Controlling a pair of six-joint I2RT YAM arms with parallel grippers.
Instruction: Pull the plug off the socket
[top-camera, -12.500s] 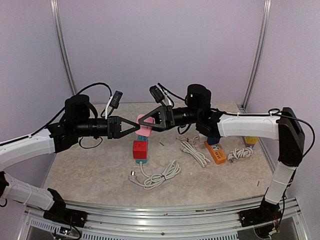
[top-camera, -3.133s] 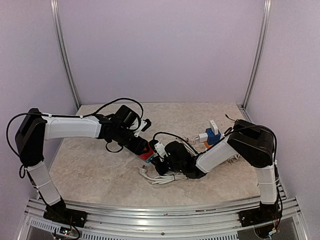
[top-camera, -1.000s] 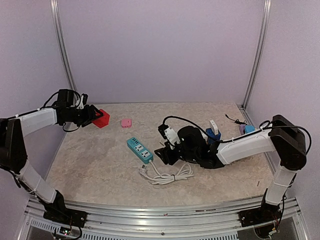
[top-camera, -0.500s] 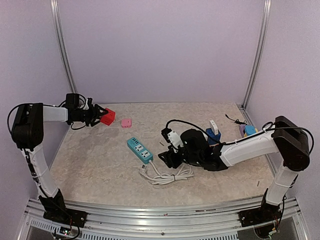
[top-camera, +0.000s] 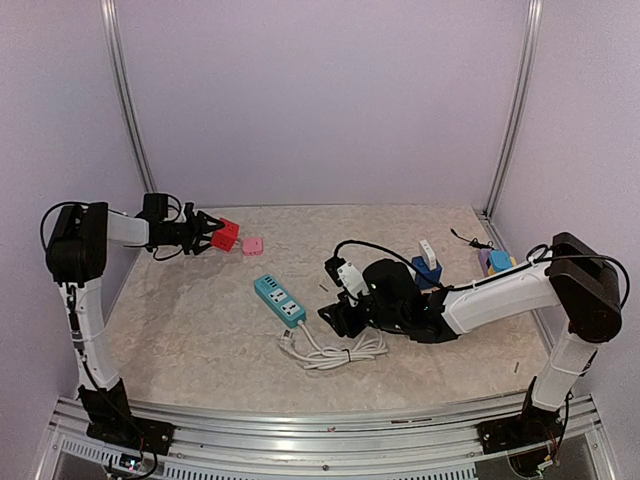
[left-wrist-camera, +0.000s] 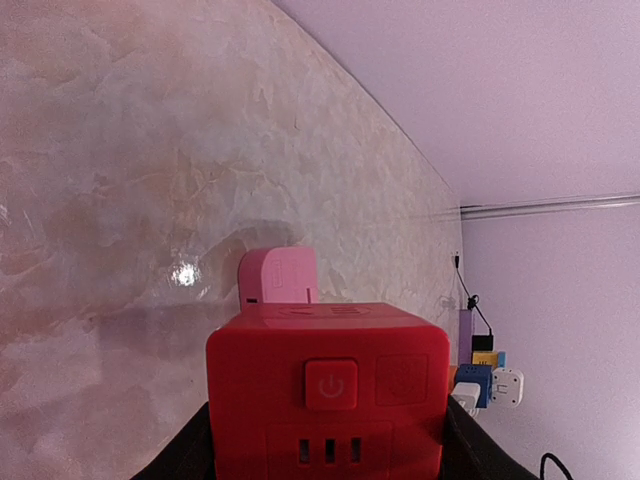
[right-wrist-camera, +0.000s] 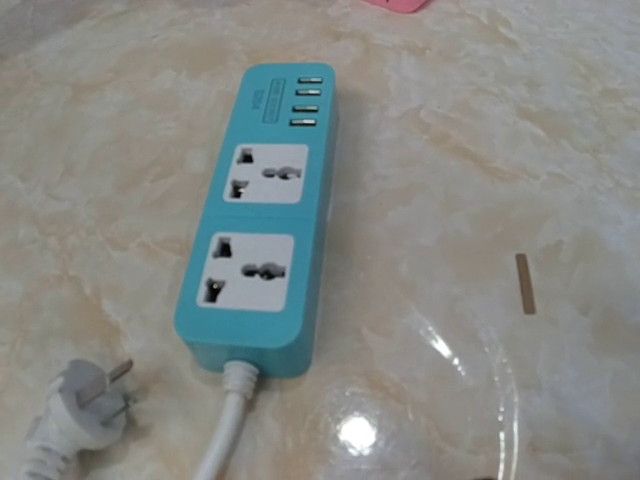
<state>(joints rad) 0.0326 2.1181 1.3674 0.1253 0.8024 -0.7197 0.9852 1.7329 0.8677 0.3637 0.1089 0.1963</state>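
The left jaws are clenched on a red power cube, one dark jaw against each of its side faces. In the left wrist view, the cube fills the space between them, with its power button and a row of slots facing the camera. The cube is at the far-left part of the bench and appears to be raised off the surface. Just beyond the left jaws lies a pink adapter, close to the cube, though the views do not settle whether the two touch.

The cube is well apart from the teal power strip, which lies flat ahead of the right jaws. In the right wrist view both universal outlets and the four USB ports of the strip are bare. Its white cord leaves the end nearest the right jaws. The cord's own white plug rests loose on the bench beside that end.

The right arm reaches low across the bench toward the strip. The right jaws are out of sight in their own camera and dark in the top view, but they are partly open. A small brown sliver lies to the strip's side.
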